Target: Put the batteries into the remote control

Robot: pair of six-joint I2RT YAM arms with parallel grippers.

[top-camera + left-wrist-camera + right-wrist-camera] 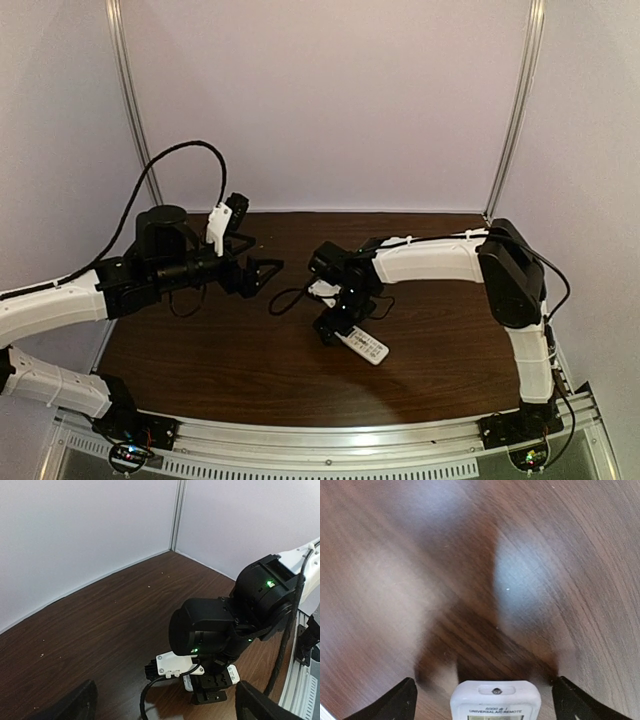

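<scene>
The white remote control [366,346] lies flat on the brown table, right of centre. My right gripper [333,328] hangs low over its left end. In the right wrist view the remote's top end [495,701], printed "UNIVERSAL A/C REMOTE", sits between the two dark fingertips [401,700] with a gap on each side, so the right gripper [487,702] is open around it. My left gripper [265,272] is open and empty above the table's left half and points at the right wrist. In the left wrist view bits of the remote [233,673] show under the right gripper. The batteries are out of view.
The right arm's black wrist and white camera mount [175,664] stand over the remote, with a black cable [285,300] looping onto the table. The table's metal front rail [330,440] runs along the near edge. Pale walls close the back and sides.
</scene>
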